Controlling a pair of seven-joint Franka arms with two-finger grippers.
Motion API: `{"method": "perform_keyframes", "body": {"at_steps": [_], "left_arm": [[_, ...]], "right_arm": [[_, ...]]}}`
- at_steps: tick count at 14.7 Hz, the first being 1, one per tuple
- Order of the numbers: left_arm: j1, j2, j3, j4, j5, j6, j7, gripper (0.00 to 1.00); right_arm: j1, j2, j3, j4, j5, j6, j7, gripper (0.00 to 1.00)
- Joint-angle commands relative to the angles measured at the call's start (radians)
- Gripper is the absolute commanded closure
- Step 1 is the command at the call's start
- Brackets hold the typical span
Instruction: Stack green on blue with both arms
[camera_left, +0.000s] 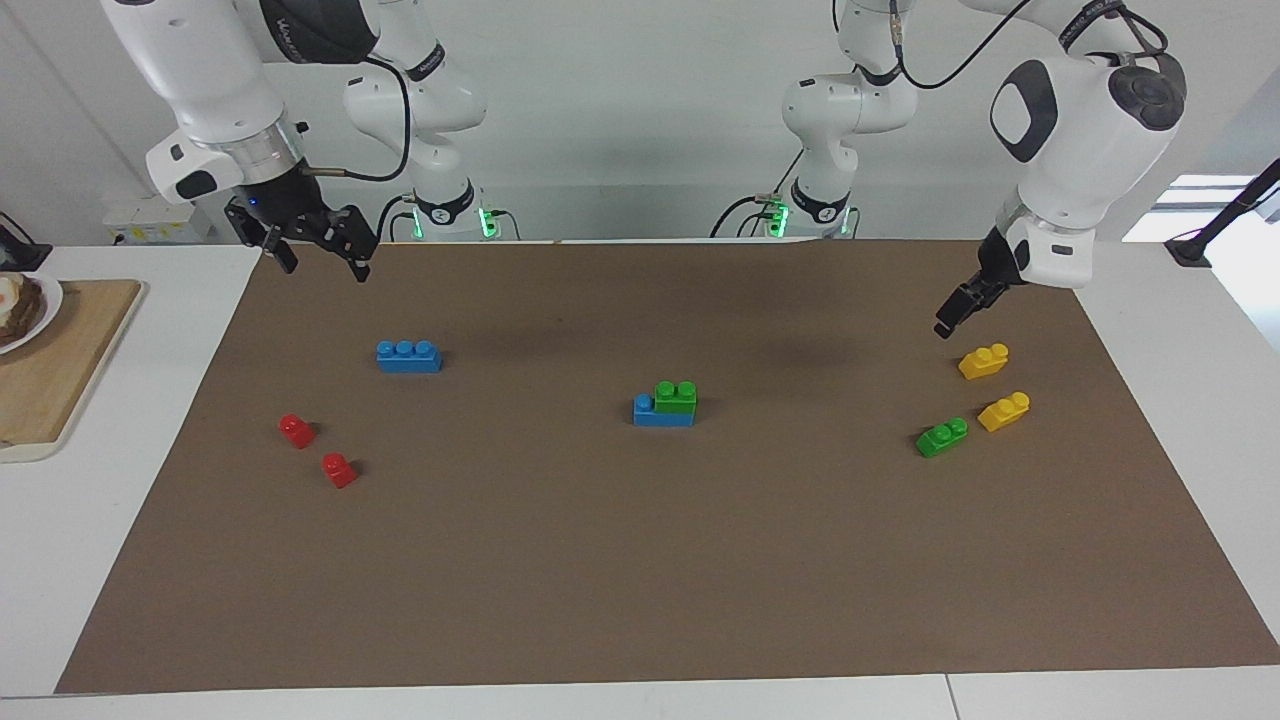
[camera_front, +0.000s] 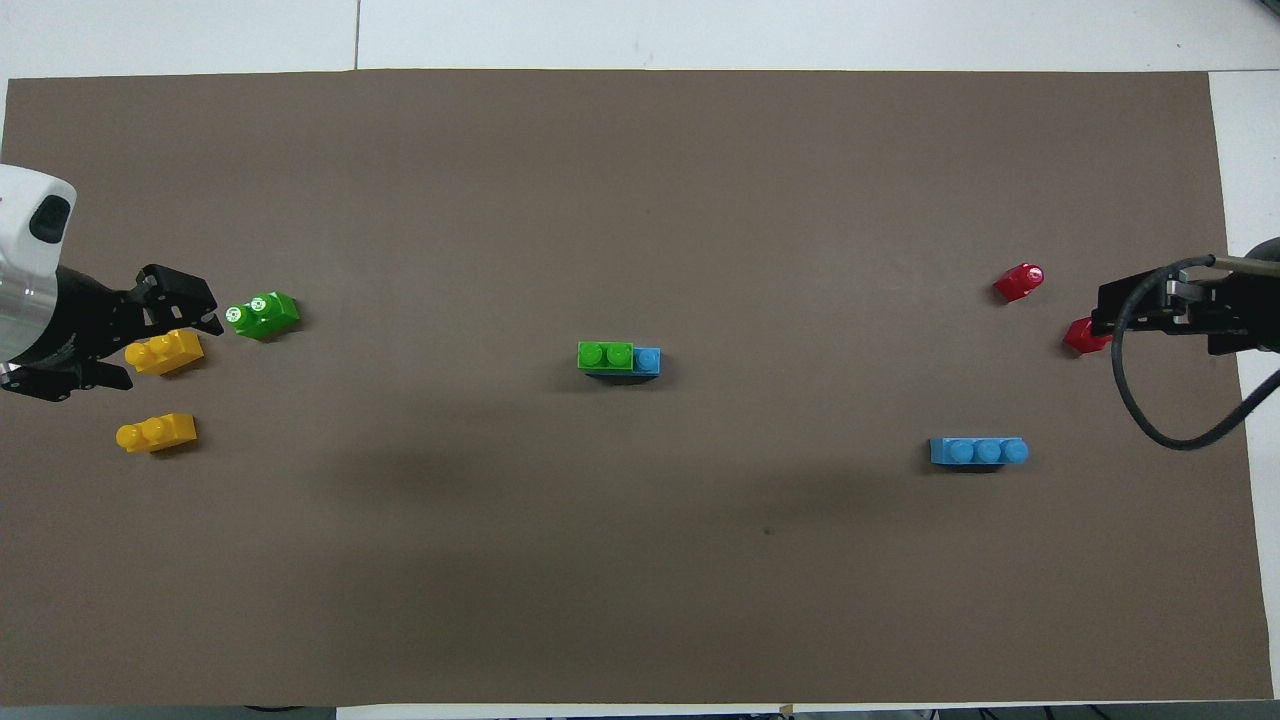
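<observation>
A green brick (camera_left: 676, 396) (camera_front: 605, 355) sits on a blue brick (camera_left: 660, 412) (camera_front: 647, 360) in the middle of the mat, covering two of its studs. A second green brick (camera_left: 942, 437) (camera_front: 263, 314) lies loose toward the left arm's end. A second blue brick (camera_left: 409, 356) (camera_front: 978, 451) lies bare toward the right arm's end. My left gripper (camera_left: 947, 322) (camera_front: 200, 310) hangs over the mat beside a yellow brick, holding nothing. My right gripper (camera_left: 322, 262) (camera_front: 1100, 315) is open and empty, raised over the mat near the red bricks.
Two yellow bricks (camera_left: 984, 361) (camera_left: 1004, 411) lie near the loose green one. Two red bricks (camera_left: 297, 430) (camera_left: 340, 469) lie farther from the robots than the bare blue brick. A wooden board (camera_left: 60, 370) with a plate (camera_left: 35, 315) stands off the mat at the right arm's end.
</observation>
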Motion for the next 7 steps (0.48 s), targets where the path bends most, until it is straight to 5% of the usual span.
{"method": "perform_keyframes", "body": {"at_steps": [1,7], "left_arm": [[-0.009,-0.065,0.008,-0.055,0.015,-0.012,0.125,0.0],[-0.006,0.048,0.0,0.084,0.06,-0.081,0.321,0.0]], "right_arm": [[-0.021,-0.016,0.01,0.005,-0.022,-0.037,-0.047,0.02],[-0.037,-0.014,0.008,0.003,-0.023,-0.049,-0.042,0.02]]}}
